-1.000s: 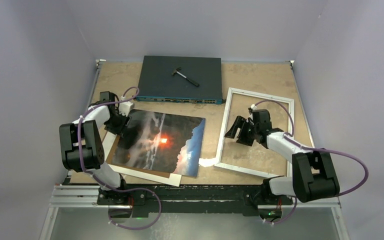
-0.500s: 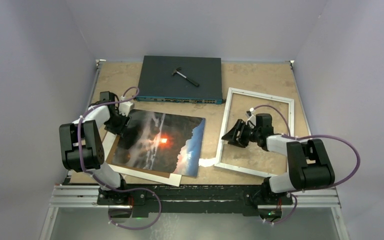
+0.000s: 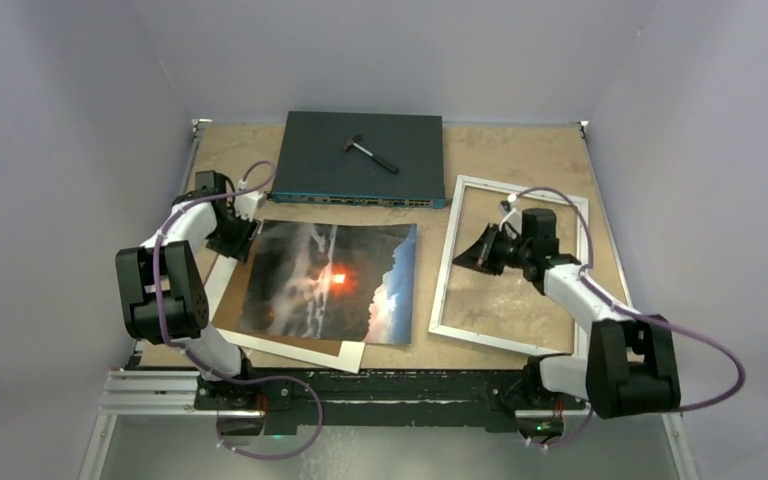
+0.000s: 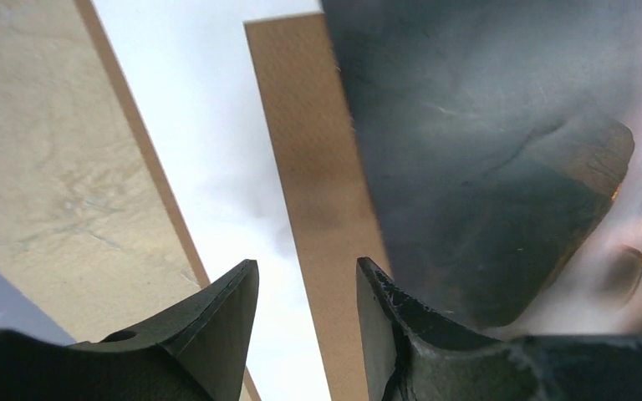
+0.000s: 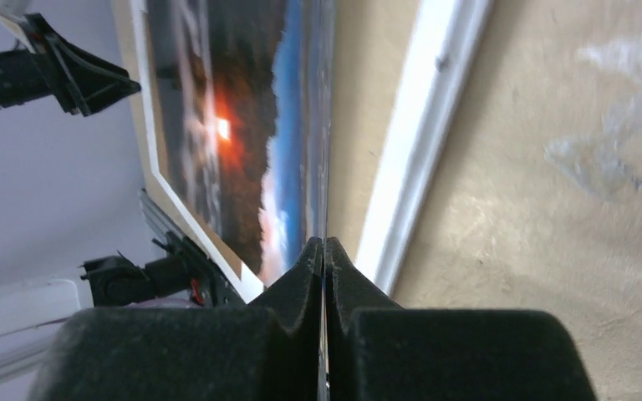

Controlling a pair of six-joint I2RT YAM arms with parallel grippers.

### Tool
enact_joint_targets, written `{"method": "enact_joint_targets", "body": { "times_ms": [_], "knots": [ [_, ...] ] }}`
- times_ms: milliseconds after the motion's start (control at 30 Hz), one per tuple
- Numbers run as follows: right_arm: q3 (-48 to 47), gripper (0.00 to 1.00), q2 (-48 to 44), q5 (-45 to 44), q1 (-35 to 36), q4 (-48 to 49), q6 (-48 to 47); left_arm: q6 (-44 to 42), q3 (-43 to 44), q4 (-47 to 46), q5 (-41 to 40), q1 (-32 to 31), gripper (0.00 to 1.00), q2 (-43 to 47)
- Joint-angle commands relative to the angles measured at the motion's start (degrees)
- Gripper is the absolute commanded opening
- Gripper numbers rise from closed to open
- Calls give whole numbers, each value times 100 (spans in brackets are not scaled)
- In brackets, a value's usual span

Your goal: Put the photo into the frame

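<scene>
Lifting a clear sheet off the photo [image 3: 325, 280], right gripper [image 3: 463, 260] pinched closed.
Top view: photo left of the table's [image 3: 520, 150] middle, frame by the right edge, bare table between. The photo has slid rightward and squared up; the right jaws, spread before, have closed. Left wrist: left gripper [image 4: 307, 266] half-spread, gripping nothing, above backing board [image 4: 318, 167] and white mat [image 4: 209, 125]. Right wrist: closed tips line up with the photo's blue edge; whether they nip it I cannot tell.

Gripper [image 5: 324, 251] jaws pressed together, tips by photo [image 5: 242, 125] blue edge; white frame [image 5: 418, 142] rail alongside, flat on table [image 5: 552, 209].
</scene>
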State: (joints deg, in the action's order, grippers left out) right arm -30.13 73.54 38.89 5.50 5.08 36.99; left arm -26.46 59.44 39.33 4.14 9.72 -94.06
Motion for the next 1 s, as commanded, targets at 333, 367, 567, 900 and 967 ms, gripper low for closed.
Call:
{"method": "enact_joint_targets", "body": {
  "times_ms": [333, 367, 567, 900, 967],
  "knots": [
    [-1737, 0, -1050, -645, 633, -932, 341, 194, 573, 341, 448, -48, 47, 217],
    [-1913, 0, -987, -736, 787, -973, 373, 187, 570, 332, 443, -44, 47, 209],
    [-3288, 0, -638, -1664, 1396, -1731, 221, 176, 508, 302, 375, -48, 47, 235],
    [-4169, 0, -672, -2026, 1393, -2386, -210, 173, 177, -32, 232, -49, 47, 22],
    [-4374, 0, -576, -1957, 1393, -2423, -194, 186, 175, -57, 252, -49, 47, 3]
  ]
}}
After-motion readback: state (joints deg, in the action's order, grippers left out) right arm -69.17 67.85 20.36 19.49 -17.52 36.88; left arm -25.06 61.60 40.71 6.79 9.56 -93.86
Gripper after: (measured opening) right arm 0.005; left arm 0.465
